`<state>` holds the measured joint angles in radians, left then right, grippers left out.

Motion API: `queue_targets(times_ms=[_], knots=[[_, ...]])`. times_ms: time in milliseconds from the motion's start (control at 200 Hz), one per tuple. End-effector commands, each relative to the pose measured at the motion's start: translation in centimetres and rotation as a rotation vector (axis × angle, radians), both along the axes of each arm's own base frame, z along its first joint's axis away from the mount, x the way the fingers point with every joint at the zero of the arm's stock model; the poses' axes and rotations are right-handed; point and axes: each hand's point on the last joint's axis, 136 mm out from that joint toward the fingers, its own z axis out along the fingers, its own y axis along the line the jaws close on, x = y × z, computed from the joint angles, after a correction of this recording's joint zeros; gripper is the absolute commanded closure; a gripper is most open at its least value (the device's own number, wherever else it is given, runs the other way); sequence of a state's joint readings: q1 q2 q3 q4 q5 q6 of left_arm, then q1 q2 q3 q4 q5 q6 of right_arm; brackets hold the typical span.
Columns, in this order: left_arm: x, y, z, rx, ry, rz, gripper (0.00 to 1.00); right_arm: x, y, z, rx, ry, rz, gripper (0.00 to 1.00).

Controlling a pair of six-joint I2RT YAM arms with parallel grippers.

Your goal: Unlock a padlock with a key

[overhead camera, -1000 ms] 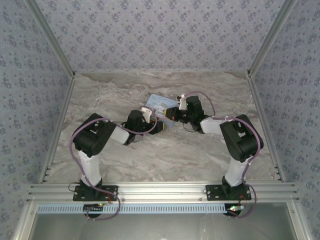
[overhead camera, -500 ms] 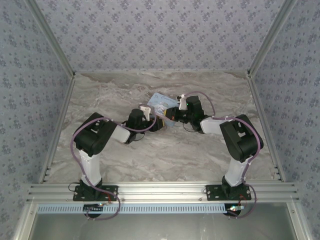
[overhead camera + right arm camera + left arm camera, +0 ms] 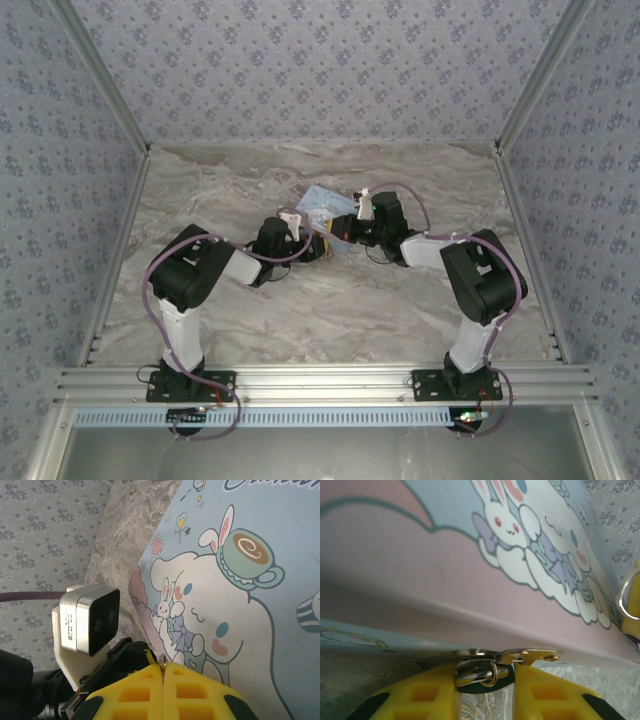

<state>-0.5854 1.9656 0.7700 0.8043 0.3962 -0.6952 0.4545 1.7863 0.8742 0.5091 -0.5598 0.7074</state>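
Note:
The tiny padlock (image 3: 477,674), a grey metal loop on a dark teal body, hangs from the metal hasp (image 3: 535,655) under the edge of the pastel cartoon tin (image 3: 420,555). My left gripper (image 3: 484,682) has its yellow fingers (image 3: 425,695) pressed against both sides of the padlock. My right gripper (image 3: 163,666) is shut, and a thin sliver of metal, the key (image 3: 160,658), sticks out between its tips against the tin (image 3: 240,580). A key ring (image 3: 626,597) shows at the right edge of the left wrist view. From above, both grippers (image 3: 318,250) (image 3: 337,228) meet at the tin (image 3: 315,202).
The tin lies tilted on the marble table (image 3: 330,310) at mid-depth. The left arm's wrist camera (image 3: 90,617) sits close beside the right fingers. Patterned walls and aluminium rails (image 3: 110,270) close off the sides.
The left jaws have narrowed onto the padlock. The tin has shifted and tilted slightly between the grippers. The right gripper has stayed shut in place.

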Motion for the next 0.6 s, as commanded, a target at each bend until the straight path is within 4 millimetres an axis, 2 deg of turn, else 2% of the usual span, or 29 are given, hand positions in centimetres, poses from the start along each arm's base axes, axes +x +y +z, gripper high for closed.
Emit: queue_targets(times_ms=[0, 95, 200, 415, 595], knots=[[-0.1, -1.0, 2.3, -0.052, -0.008, -0.020, 0.74, -0.2, 0.0, 3.1, -0.022, -0.097, 0.015, 0.99], [-0.2, -1.1, 3.1, -0.068, 0.023, -0.010, 0.75, -1.1, -1.0, 4.4, -0.075, -0.171, 0.021, 0.99], [-0.3, -1.3, 3.8, -0.085, 0.093, -0.005, 0.77, -2.8, -2.2, 4.3, -0.160, -0.215, 0.031, 0.99], [-0.5, -1.9, 5.8, -0.148, 0.156, 0.012, 0.80, -6.9, -4.3, 1.4, -0.327, -0.243, 0.043, 0.99], [-0.9, -2.6, 6.7, -0.188, 0.215, 0.014, 0.81, -8.5, -5.0, -1.0, -0.431, -0.274, 0.042, 0.99]])
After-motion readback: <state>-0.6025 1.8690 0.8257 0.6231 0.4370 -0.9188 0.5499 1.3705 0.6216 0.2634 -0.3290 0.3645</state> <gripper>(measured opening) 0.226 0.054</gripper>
